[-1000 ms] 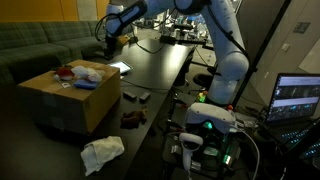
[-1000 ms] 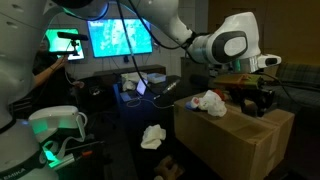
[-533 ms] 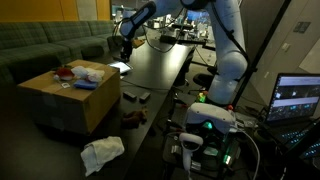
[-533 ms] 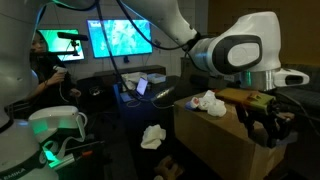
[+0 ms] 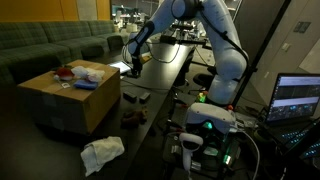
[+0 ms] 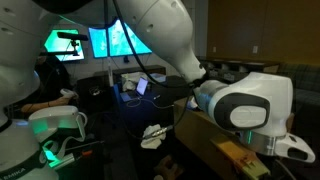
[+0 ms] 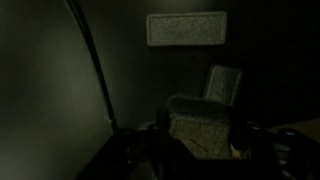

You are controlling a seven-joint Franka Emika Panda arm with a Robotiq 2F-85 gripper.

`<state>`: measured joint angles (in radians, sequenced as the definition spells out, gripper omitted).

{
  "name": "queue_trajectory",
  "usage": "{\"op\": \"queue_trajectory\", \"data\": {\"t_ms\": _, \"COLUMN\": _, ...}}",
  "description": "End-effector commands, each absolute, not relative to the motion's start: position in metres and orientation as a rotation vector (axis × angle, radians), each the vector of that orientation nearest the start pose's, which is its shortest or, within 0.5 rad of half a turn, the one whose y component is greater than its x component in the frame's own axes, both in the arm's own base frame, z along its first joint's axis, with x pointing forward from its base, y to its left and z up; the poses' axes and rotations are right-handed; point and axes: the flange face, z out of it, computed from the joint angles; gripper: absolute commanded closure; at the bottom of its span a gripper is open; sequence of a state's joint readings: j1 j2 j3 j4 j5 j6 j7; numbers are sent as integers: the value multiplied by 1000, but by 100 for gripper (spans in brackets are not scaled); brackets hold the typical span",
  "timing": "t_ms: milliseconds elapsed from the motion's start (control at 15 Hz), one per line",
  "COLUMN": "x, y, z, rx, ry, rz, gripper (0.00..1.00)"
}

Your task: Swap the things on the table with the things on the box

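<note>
The gripper [image 5: 133, 64] hangs above the table [image 5: 165, 68] — the dim wrist view does not let me tell how wide it stands. A grey block [image 7: 200, 122] is held between the jaws, likely light and spongy.

- My wrist view is very dark and fuzzy; the gripper [image 7: 202, 148] is almost black.
- In an exterior view, screens [image 6: 125, 40] glow bright well behind it.
- The arm [image 6: 245, 105] near that camera looks blurry.
</note>
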<state>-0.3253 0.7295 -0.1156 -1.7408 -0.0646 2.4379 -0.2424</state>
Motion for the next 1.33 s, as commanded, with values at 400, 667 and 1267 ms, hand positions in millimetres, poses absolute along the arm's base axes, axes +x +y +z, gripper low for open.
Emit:
{"op": "queue_trajectory", "data": {"t_ms": 400, "x": 604, "y": -295, "z": 11, "rx": -3190, "ry": 337, "rz": 355, "gripper": 66}}
{"op": "queue_trajectory", "data": {"t_ms": 667, "x": 616, "y": -306, "z": 1, "rx": -3204, "ry": 377, "rz": 352, "gripper": 66}}
{"op": "queue_trajectory", "data": {"t_ms": 1267, "x": 640, "y": -309, "z": 28, "rx": -3245, "ry": 380, "rz": 246, "gripper": 0}}
